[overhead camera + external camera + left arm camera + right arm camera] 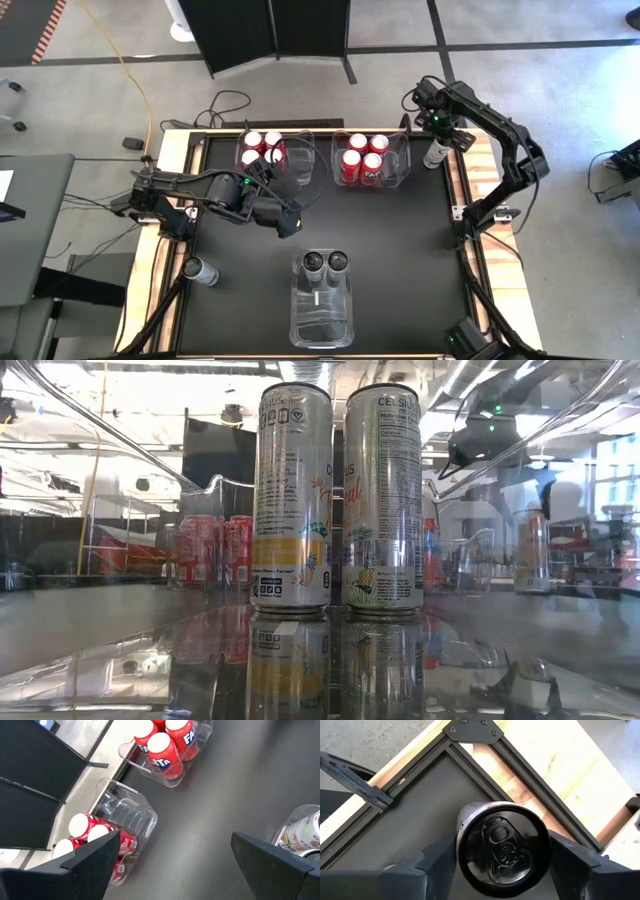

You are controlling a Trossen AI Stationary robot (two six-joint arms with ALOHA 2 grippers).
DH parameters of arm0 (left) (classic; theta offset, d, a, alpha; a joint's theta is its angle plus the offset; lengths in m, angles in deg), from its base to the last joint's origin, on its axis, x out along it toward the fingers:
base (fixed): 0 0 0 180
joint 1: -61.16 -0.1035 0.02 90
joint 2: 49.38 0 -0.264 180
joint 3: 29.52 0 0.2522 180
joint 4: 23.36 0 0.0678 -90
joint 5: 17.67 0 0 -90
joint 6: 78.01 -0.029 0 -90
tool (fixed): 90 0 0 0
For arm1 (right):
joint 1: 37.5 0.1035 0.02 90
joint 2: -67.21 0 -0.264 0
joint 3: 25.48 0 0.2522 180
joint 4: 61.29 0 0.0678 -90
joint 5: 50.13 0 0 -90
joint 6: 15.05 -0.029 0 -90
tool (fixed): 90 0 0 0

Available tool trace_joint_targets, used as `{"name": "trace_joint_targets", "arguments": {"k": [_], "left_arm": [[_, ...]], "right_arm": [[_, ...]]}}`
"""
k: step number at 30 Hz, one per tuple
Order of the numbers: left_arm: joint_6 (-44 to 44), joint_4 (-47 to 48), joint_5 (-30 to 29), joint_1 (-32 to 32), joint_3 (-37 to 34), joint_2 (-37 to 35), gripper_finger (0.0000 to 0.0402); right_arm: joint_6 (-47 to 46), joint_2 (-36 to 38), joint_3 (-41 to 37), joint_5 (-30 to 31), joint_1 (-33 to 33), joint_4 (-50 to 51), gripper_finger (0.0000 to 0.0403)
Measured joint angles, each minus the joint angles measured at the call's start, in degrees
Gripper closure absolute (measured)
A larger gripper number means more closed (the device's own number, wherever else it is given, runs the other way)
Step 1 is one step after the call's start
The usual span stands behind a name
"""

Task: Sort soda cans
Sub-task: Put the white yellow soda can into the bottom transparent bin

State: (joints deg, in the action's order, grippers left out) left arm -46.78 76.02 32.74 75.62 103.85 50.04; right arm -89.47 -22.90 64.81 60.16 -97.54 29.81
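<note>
A silver soda can with a black top (502, 847) stands upright on the black mat at the table's far right corner (434, 155). My right gripper (502, 857) is over it, one finger on each side. Red cans stand in two clear bins at the far edge (265, 152) (365, 160). Two tall pale cans (335, 500) stand in a clear bin near the front (323, 290). Another dark-topped can (200, 270) rests on the mat at the near left. My left gripper (175, 855) hangs open above the mat, left of centre (288, 222), holding nothing. My right gripper has the can between its two fingers (437, 857), which lie against opposite sides of its wall just below the top rim (459, 840). The fingers come from above, pointing steeply down. The can stays upright with its base on the mat.
The table's wooden frame and metal corner rail (530, 770) run close behind the can at the far right. A black clamp (355, 780) sits on the far rail. The left red-can bin has free room at its right end.
</note>
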Motion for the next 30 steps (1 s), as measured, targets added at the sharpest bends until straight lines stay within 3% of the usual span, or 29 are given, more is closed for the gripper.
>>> {"name": "trace_joint_targets", "arguments": {"k": [16, 24, 30], "left_arm": [[-0.1, 0.0, -1.2, 0.0, 0.0, 0.0, 0.0026], [1.3, 0.0, -0.1, 0.1, 0.0, 0.0, 0.0026], [2.5, 0.0, -0.1, 0.1, 0.0, 0.0, 0.0026]], "right_arm": [[13.8, 1.0, 0.0, -1.1, 7.5, 1.3, 0.0141], [16.6, 7.5, 0.0, -1.4, 13.7, 5.4, 0.0142], [14.9, 12.9, 0.0, -2.8, 22.8, 7.7, 0.0142]]}}
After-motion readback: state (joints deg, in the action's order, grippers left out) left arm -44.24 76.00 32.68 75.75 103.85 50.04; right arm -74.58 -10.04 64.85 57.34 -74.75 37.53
